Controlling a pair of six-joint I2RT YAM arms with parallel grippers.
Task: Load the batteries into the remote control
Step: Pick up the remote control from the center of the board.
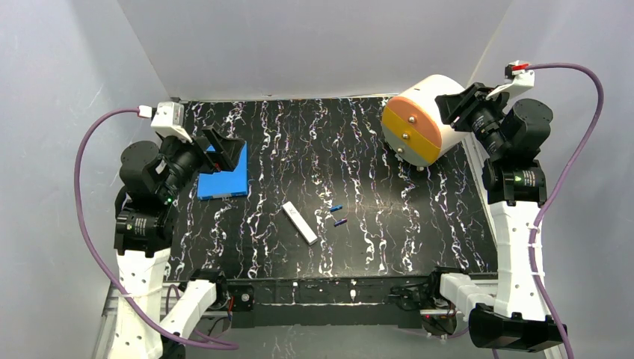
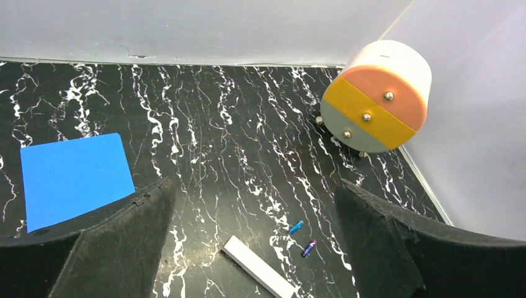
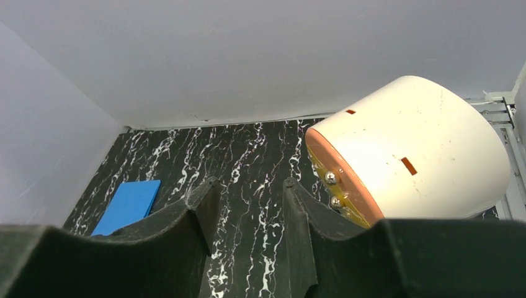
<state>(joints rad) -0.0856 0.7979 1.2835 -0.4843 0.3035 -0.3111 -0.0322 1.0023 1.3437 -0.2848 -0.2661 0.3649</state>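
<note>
Batteries (image 1: 336, 209), two tiny blue cylinders, lie beside the slim white plastic remote control (image 1: 300, 222), while left gripper (image 2: 254, 185) gapes wide and right gripper (image 3: 249, 183) stands half-parted, both empty.

Bench (image 1: 374, 250): black top with white marble veining, boxed in by plain pale walls (image 1: 299, 45) on the left, far and right sides.

Far left I see a flat blue rectangular pad (image 1: 224, 183) lying on the bench, rounded corners, one long edge roughly toward me.

Far right corner I see a cream drum (image 1: 437, 93) on its side, just beside the right wall. Its round face (image 2: 372, 115) points near-left, banded peach, yellow and grey, each band with a small metal knob. I note two small orange slots on the cream shell. Pad and drum are well apart.
</note>
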